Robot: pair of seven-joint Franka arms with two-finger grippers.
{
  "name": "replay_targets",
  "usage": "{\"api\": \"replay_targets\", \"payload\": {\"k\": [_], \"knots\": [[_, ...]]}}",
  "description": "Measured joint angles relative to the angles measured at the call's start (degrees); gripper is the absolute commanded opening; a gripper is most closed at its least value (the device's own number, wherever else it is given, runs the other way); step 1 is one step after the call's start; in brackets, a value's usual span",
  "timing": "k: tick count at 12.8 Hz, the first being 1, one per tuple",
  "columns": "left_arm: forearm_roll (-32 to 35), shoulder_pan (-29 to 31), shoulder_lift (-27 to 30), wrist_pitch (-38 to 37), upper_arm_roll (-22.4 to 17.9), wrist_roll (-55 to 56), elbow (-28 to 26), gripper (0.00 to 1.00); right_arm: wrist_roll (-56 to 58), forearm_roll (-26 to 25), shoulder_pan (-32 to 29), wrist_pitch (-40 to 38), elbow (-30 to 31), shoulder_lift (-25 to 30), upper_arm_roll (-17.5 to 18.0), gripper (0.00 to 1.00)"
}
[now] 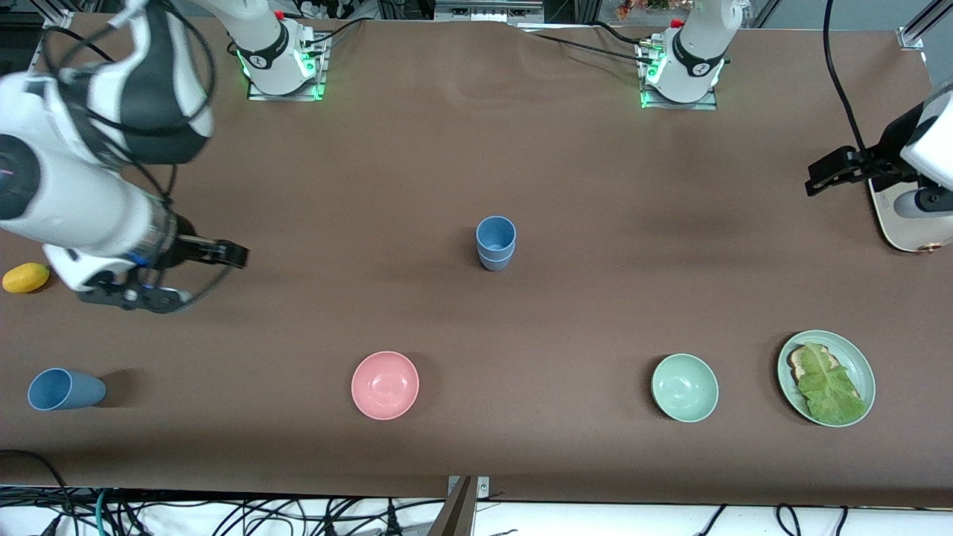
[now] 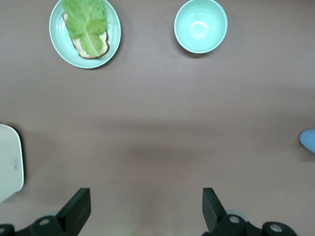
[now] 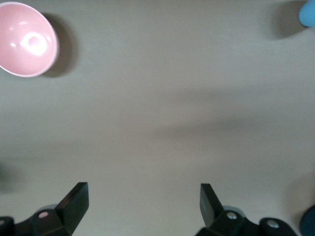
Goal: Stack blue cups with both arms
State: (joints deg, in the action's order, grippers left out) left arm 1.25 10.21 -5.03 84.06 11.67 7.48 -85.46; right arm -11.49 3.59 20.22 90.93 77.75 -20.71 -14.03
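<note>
Two blue cups point(image 1: 496, 242) stand nested upright at the table's middle; their edge shows in the left wrist view point(image 2: 308, 140). A third blue cup point(image 1: 65, 389) lies on its side at the right arm's end, near the front camera; it shows in the right wrist view point(image 3: 308, 12). My right gripper point(image 1: 201, 275) is open and empty over bare table at the right arm's end, apart from the lying cup; its own view shows it open point(image 3: 144, 192). My left gripper point(image 1: 825, 175) is open and empty over bare table at the left arm's end point(image 2: 146, 197).
A pink bowl point(image 1: 385, 385) point(image 3: 27, 39), a green bowl point(image 1: 685, 387) point(image 2: 200, 25) and a green plate point(image 1: 856, 357) point(image 2: 56, 39) with bread and lettuce stand along the side nearest the front camera. A yellow lemon point(image 1: 26, 277) lies beside the right arm. A white board point(image 1: 904, 223) lies beside the left gripper.
</note>
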Motion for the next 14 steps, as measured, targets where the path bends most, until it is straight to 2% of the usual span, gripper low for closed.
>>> {"api": "replay_targets", "payload": {"k": [2,4,6,9,11,12,14], "knots": [[-0.05,0.51,-1.55,-0.01,-0.07,0.48,0.0,1.0,4.08,-0.01,-4.92,2.08,6.12,5.16,2.49,1.0],[-0.2,1.21,-2.22,0.03,-0.11,1.19,0.01,1.0,5.67,-0.51,-10.03,4.99,12.66,10.59,6.82,1.0],[-1.47,3.45,-2.03,0.03,-0.13,1.24,0.22,1.0,5.68,-2.56,-12.24,5.12,17.25,15.46,9.91,1.0],[-1.96,4.22,-1.42,0.03,0.09,1.22,0.41,1.0,5.54,-4.46,-12.26,1.34,17.42,18.1,11.03,1.0],[-1.96,2.2,-0.51,-0.03,-0.5,1.22,0.05,1.0,5.48,-4.71,-12.26,0.86,17.19,18.27,11.2,1.0],[-1.96,-1.29,0.12,-0.11,-3.27,1.24,-0.41,1.0,5.46,-4.71,-12.26,0.83,17.19,18.25,11.29,1.0],[-1.97,-10.45,1.76,-0.53,-11.65,1.22,-1.75,1.0,5.42,-4.71,-12.26,0.81,17.18,18.26,11.43,1.0]]}}
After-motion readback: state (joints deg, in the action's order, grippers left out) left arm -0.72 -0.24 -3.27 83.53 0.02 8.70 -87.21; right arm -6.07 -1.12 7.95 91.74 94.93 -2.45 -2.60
